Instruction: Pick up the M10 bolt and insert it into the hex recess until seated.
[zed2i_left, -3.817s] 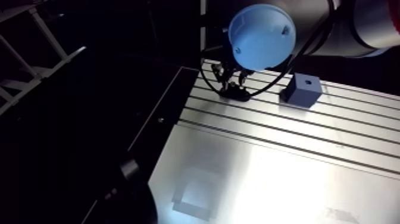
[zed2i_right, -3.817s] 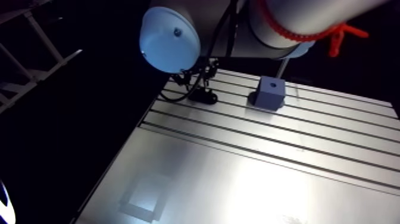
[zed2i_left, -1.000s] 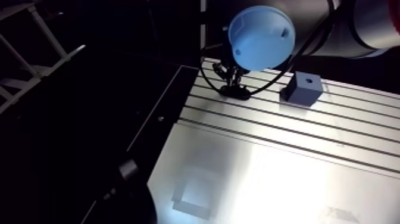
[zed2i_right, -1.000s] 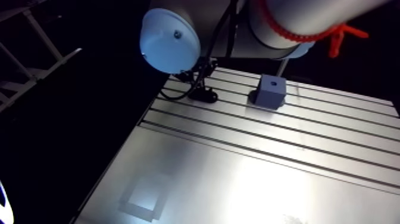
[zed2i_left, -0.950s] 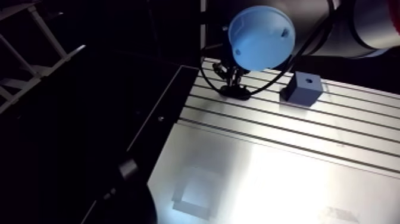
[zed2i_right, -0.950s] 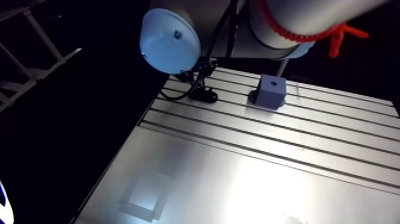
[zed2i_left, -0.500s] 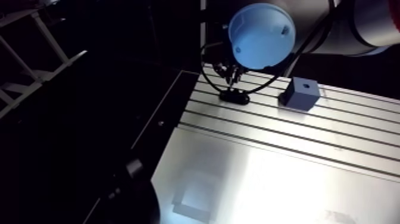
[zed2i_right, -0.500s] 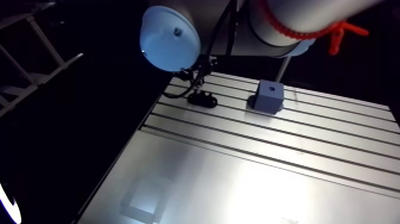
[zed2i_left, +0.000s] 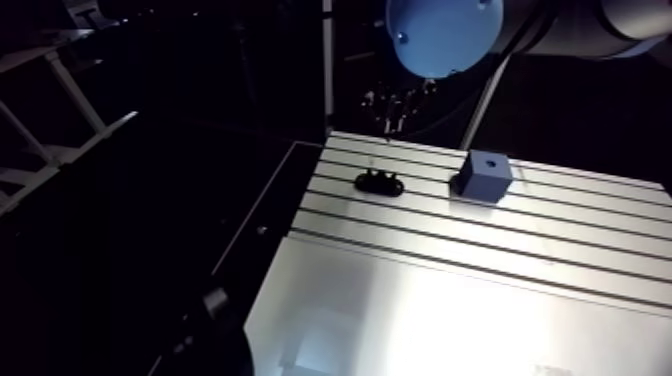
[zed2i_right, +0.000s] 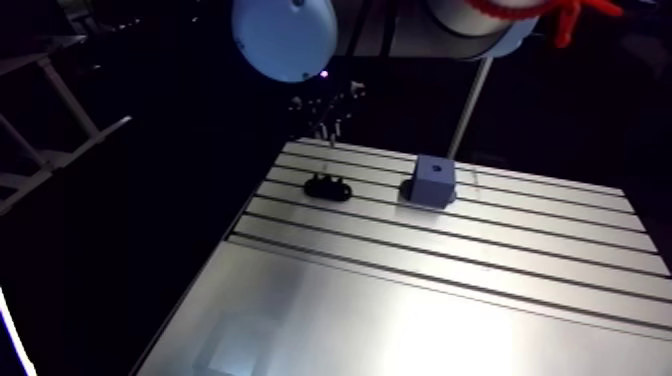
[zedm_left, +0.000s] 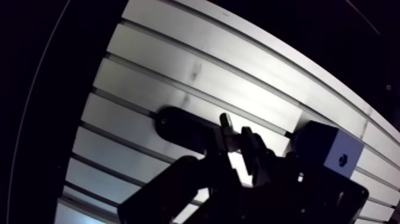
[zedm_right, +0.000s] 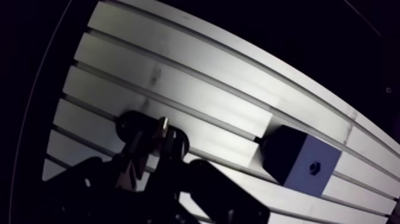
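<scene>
In the arm view my gripper (zed2i_left: 393, 108) hangs well above the slotted table (zed2i_left: 560, 300), over a small black holder (zed2i_left: 380, 183) near the far left corner. A thin pale shank, the M10 bolt (zed2i_right: 328, 137), points down from the fingers. The wrist view shows the gripper (zedm_left: 234, 133) with its fingers (zedm_left: 250, 149) close together and shut on the bolt, the black holder (zedm_left: 176, 124) lying beneath them. A blue block (zed2i_left: 482, 177) stands to the holder's right, with the hex recess (zedm_right: 315, 167) in its top face.
Parallel slots (zed2i_right: 450, 240) run across the far half of the table. The table's dark left edge (zed2i_left: 262, 225) drops off into an unlit area. A bright reflection covers the smooth near half (zed2i_right: 420, 330).
My gripper was down at the black holder earlier and has since risen clear of it. The holder and block stay put, and the arm camera has lifted with the arm.
</scene>
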